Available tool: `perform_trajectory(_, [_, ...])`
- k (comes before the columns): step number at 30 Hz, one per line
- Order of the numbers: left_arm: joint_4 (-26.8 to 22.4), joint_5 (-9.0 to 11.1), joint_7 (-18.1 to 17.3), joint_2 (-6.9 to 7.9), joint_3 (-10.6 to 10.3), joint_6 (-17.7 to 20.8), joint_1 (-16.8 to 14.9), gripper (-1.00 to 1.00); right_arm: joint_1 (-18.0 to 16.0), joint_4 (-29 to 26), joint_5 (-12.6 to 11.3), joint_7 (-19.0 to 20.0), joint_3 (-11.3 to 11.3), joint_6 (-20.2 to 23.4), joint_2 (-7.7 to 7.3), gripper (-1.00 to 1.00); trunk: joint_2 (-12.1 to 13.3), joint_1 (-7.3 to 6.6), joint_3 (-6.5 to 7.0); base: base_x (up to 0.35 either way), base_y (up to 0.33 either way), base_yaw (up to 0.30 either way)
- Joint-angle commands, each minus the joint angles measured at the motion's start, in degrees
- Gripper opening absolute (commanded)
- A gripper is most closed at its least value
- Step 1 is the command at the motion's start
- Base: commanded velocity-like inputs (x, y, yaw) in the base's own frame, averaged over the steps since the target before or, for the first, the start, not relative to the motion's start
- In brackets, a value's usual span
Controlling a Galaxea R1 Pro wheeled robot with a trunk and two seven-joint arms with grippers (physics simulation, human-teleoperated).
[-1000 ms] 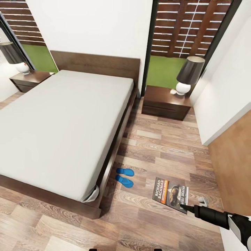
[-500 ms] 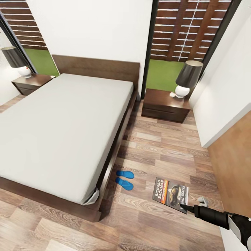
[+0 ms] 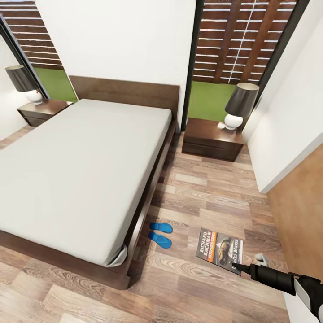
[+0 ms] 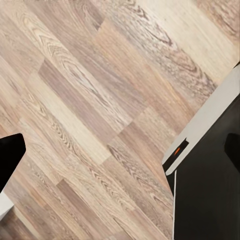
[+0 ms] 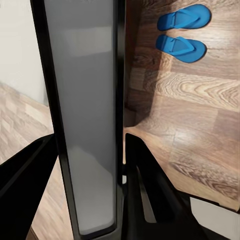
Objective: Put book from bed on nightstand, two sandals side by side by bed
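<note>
- Right gripper (image 3: pixel 237 268) in the head view pinches the near right corner of the book (image 3: pixel 220 250), a thin dark paperback with an orange band, held flat above the floor (image 3: pixel 202 197).
- Two blue sandals (image 3: pixel 160 234) lie side by side just beside the bed (image 3: pixel 80 166); the right nightstand (image 3: pixel 211 141) carries a lamp (image 3: pixel 237 105), with open floor between.
- Left wrist view shows bare floor planks (image 4: pixel 90 100); the left gripper's opening cannot be told.
- Right wrist view has the fingers (image 5: pixel 145 175) clamped on the book's edge (image 5: pixel 82 115), the sandals (image 5: pixel 182 32) beyond.

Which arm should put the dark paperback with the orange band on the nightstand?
The right arm. Its gripper is already shut on the dark, orange-banded paperback, and the low reddish-brown two-drawer nightstand with the lamp stands ahead on that side. The left gripper faces plain wood floor.
</note>
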Motion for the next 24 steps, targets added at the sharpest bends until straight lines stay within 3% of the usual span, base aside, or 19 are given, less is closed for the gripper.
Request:
perform_trajectory(1, [0.0,0.5,0.0,-0.01,0.1,-0.3,0.0,1.0,0.0,0.0,0.1,0.2,-0.3,0.6,0.0,-1.0,-0.1,0.03,0.03,0.0,0.0,0.0])
perform_trajectory(24, [0.0,0.5,0.0,0.0,0.1,-0.3,0.0,1.0,0.0,0.0,0.1,0.2,-0.3,0.6,0.19,-1.0,-0.1,0.03,2.2,0.0,0.0,0.0])
